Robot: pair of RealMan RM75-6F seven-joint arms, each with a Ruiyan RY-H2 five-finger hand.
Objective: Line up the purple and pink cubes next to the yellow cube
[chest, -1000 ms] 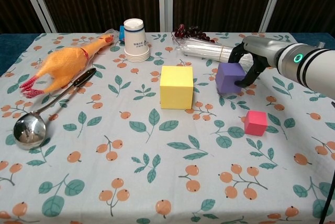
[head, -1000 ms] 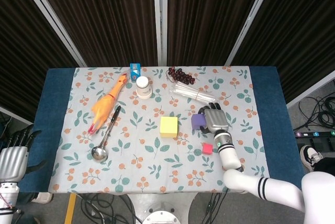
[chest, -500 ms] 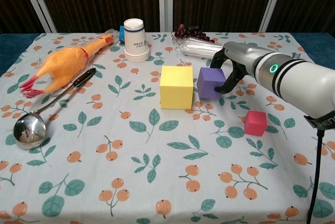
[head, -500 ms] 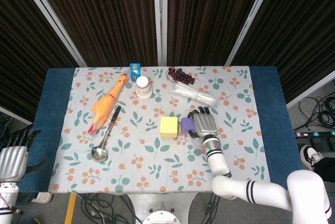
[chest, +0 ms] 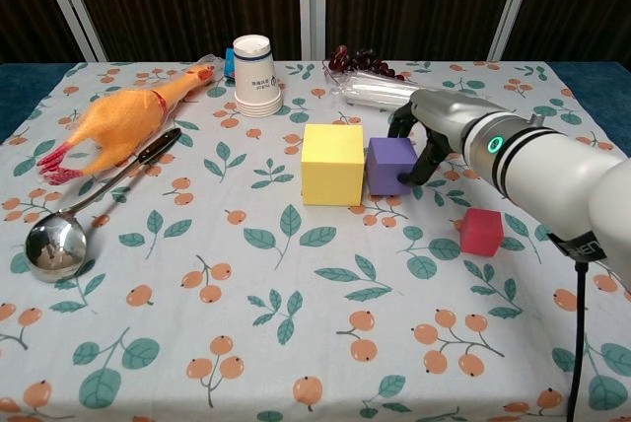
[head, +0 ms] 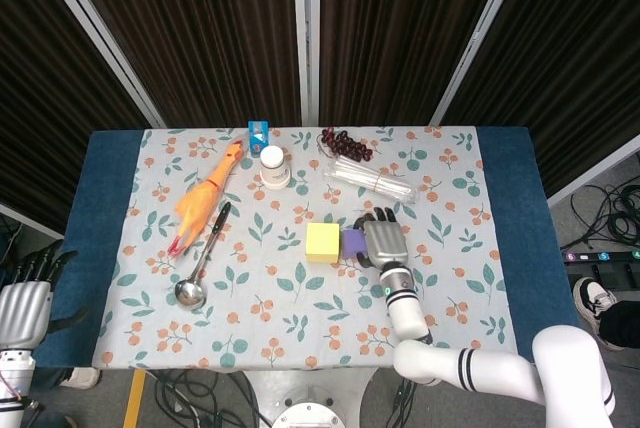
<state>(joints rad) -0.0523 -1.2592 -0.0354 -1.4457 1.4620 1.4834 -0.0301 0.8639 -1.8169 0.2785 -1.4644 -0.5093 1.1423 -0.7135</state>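
The yellow cube [chest: 332,164] [head: 322,242] sits mid-table. The purple cube [chest: 390,164] [head: 353,242] rests on the cloth right beside it, their sides touching or nearly so. My right hand [chest: 426,136] [head: 383,240] grips the purple cube, with fingers curled over its right and back faces. The small pink cube [chest: 482,231] lies alone in front of and to the right of that hand; the head view hides it under my right arm. My left hand [head: 25,288] hangs off the table's left edge, fingers apart and holding nothing.
A rubber chicken [chest: 123,116] and a metal spoon [chest: 69,230] lie at the left. Stacked paper cups [chest: 254,75], a blue box [head: 259,132], dark grapes [chest: 357,59] and a clear packet of sticks [chest: 380,92] line the far side.
My right hand carried the purple cube leftward, from apart on the right up against the yellow cube's right side. The pink cube and my left hand stayed put.
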